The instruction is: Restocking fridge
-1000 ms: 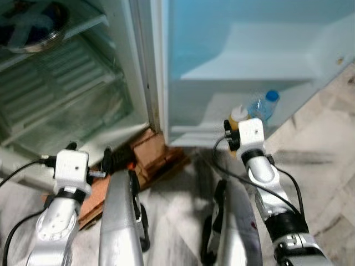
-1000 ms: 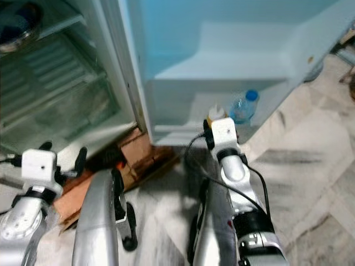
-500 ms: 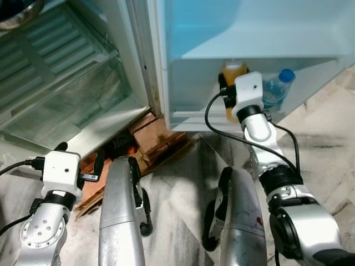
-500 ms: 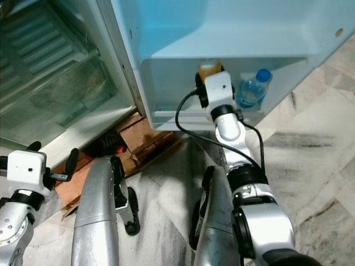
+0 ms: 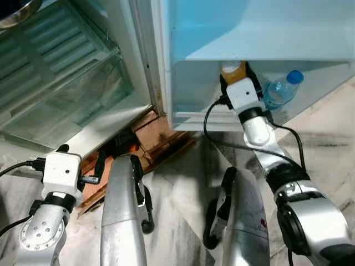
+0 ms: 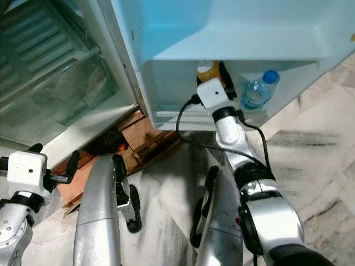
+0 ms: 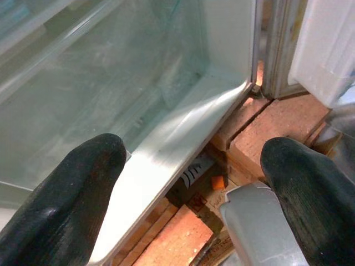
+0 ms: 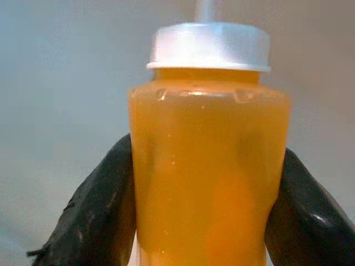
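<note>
Orange liquid fills the juice bottle (image 5: 233, 72), white-capped, held upright by the right gripper (image 5: 236, 75) inside the lowest shelf of the fridge door (image 5: 249, 33). Left eye view: a water bottle (image 5: 282, 93) with a blue cap stands just beside it in the same door bin (image 5: 188, 105). Risk: if the arm drifts toward the water bottle on release or withdrawal, it could knock that bottle over.

Right eye view: same arrangement; the juice bottle (image 6: 206, 71) sits under the overhang of the shelf above. Whether its base rests on the bin floor cannot be told, as the wrist blocks it. Risk: letting go while the base is off the floor would drop or tip it. The left gripper (image 6: 55, 166) hangs low near the bricks (image 6: 138, 136) under the fridge body, away from the work.

Left wrist view: the left gripper (image 7: 191, 183) has its black fingers (image 7: 66, 194) spread wide with nothing between them, facing the glass crisper drawer (image 7: 100, 94) and the bricks.

Right wrist view: both fingers (image 8: 102, 205) press against the sides of the juice bottle (image 8: 208, 172), pinching its body below the white cap (image 8: 208, 47). The grip sits on smooth plastic; slipping is possible if pressure eases before the bottle is seated.
</note>
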Robot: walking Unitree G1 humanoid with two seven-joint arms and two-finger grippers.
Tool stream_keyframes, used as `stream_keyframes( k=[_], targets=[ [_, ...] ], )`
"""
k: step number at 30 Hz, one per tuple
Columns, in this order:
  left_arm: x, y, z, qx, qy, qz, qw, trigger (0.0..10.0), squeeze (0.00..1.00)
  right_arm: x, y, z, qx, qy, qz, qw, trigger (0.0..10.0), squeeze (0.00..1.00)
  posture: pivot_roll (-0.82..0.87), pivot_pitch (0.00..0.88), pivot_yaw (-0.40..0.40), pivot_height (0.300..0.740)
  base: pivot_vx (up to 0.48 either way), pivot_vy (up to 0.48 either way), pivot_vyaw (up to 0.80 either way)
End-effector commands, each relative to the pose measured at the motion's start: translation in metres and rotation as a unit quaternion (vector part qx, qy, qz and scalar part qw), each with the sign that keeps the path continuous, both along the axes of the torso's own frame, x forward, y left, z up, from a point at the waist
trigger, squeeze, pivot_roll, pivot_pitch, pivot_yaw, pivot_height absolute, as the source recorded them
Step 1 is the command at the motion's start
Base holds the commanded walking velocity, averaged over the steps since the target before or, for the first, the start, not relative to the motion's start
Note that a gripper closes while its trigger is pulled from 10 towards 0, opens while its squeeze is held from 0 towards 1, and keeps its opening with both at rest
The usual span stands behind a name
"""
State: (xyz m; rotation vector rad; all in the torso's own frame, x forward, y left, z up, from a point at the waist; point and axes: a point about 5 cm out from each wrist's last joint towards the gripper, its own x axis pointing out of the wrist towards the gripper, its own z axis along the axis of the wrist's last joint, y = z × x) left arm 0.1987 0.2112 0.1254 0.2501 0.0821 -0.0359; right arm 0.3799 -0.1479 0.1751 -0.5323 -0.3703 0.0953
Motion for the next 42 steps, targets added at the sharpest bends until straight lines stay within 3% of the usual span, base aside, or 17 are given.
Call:
stream_keyframes(
  k=[1,10,18,23,25,27,32,33,35,36,42],
  targets=[
    [-0.009,0.001,-0.002,0.0,0.013,0.001,1.0,10.0,0.0,-0.006,-0.011,-0.038,0.013,0.088,-0.031,0.996,10.0,0.0,0.29,0.421,0.032,0.523,0.0,0.0,0.0],
    [-0.021,0.002,-0.001,0.005,0.03,-0.003,1.0,10.0,0.0,-0.007,-0.016,-0.044,-0.003,0.099,-0.044,0.994,10.0,0.0,0.3,0.453,0.051,0.523,0.0,0.0,0.0],
    [-0.024,0.003,0.002,0.013,0.035,-0.004,0.999,10.0,0.0,-0.005,-0.017,-0.034,-0.08,0.038,-0.07,0.994,10.0,0.0,0.32,0.47,0.065,0.523,0.0,0.0,0.0],
    [-0.028,0.004,0.003,0.015,0.04,-0.006,0.999,10.0,0.0,-0.004,-0.016,-0.037,-0.063,0.059,-0.079,0.993,10.0,0.0,0.32,0.48,0.069,0.523,0.0,0.0,0.0],
    [-0.03,0.004,0.003,0.015,0.043,-0.007,0.999,10.0,0.0,-0.004,-0.017,-0.042,-0.043,0.082,-0.087,0.992,10.0,0.0,0.33,0.482,0.07,0.523,0.0,0.0,0.0],
    [-0.031,0.003,0.003,0.015,0.046,-0.009,0.999,10.0,0.0,-0.005,-0.02,-0.052,0.007,0.122,-0.102,0.987,10.0,0.0,0.33,0.487,0.07,0.523,0.0,0.0,0.0],
    [-0.029,0.001,0.002,0.012,0.049,-0.011,0.999,10.0,0.0,-0.009,-0.029,-0.061,0.051,0.148,-0.126,0.98,10.0,0.0,0.31,0.487,0.063,0.523,0.0,0.0,0.0],
    [-0.027,0.0,0.001,0.011,0.05,-0.013,0.999,10.0,0.0,-0.01,-0.036,-0.064,0.085,0.158,-0.147,0.973,10.0,0.44,0.3,0.493,0.063,0.523,0.0,0.0,0.0],
    [-0.025,-0.001,0.001,0.009,0.049,-0.014,0.999,10.0,0.0,-0.01,-0.04,-0.065,0.099,0.161,-0.159,0.969,10.0,0.44,0.3,0.493,0.063,0.523,0.0,0.0,0.0],
    [-0.023,-0.001,0.0,0.008,0.048,-0.015,0.999,10.0,0.0,-0.011,-0.044,-0.066,0.098,0.16,-0.168,0.968,10.0,1.0,0.29,0.486,0.061,0.523,0.0,0.0,0.0],
    [-0.022,-0.003,-0.001,0.006,0.048,-0.017,0.999,10.0,0.0,-0.013,-0.057,-0.065,0.1,0.157,-0.194,0.963,10.0,1.0,0.3,0.476,0.062,0.523,0.0,0.0,0.0]
  ],
)
